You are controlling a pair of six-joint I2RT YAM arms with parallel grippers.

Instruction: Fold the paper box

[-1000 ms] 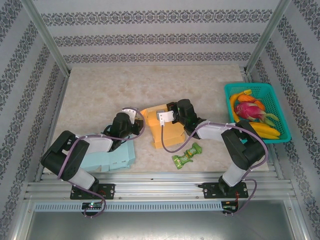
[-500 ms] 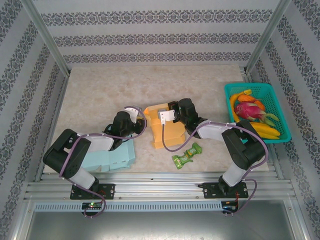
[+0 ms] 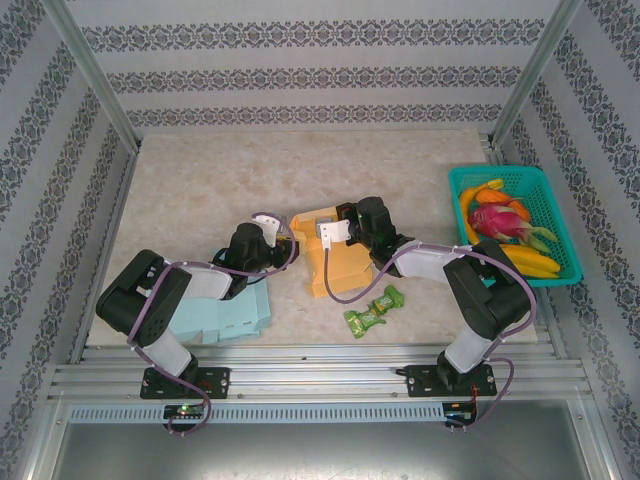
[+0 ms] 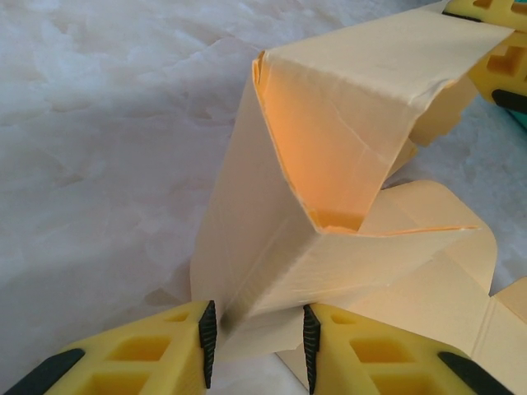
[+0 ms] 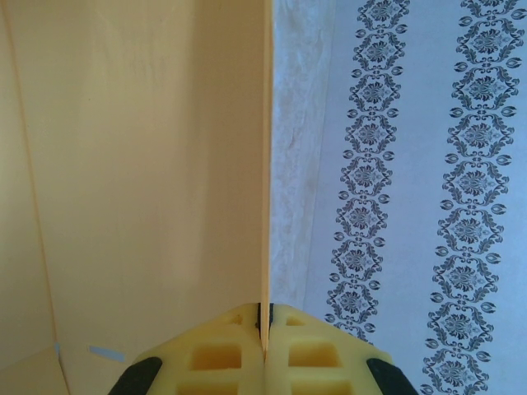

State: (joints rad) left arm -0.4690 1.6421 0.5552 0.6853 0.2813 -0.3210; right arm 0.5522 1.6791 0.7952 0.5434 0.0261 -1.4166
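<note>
The orange paper box [image 3: 336, 262] stands partly erected in the middle of the table, with flaps spread at its base. My right gripper [image 3: 331, 232] is shut on the thin edge of an upright panel [image 5: 148, 164], which runs straight up from between its pads [image 5: 265, 325]. My left gripper [image 3: 284, 239] sits at the box's left side. Its jaws [image 4: 255, 341] stand apart around the lower corner of the box's folded wall [image 4: 329, 148], with a thin shadowed gap at the left pad. The box's open end faces the left wrist camera.
A light blue flat paper box [image 3: 225, 315] lies under the left arm near the front edge. A green snack packet [image 3: 372, 310] lies just in front of the orange box. A teal basket [image 3: 500, 171] of fruit stands at the right. Patterned walls enclose the table.
My left gripper's jaws have widened around the box corner, and that arm has edged slightly right. The right gripper keeps its hold, unmoved.
</note>
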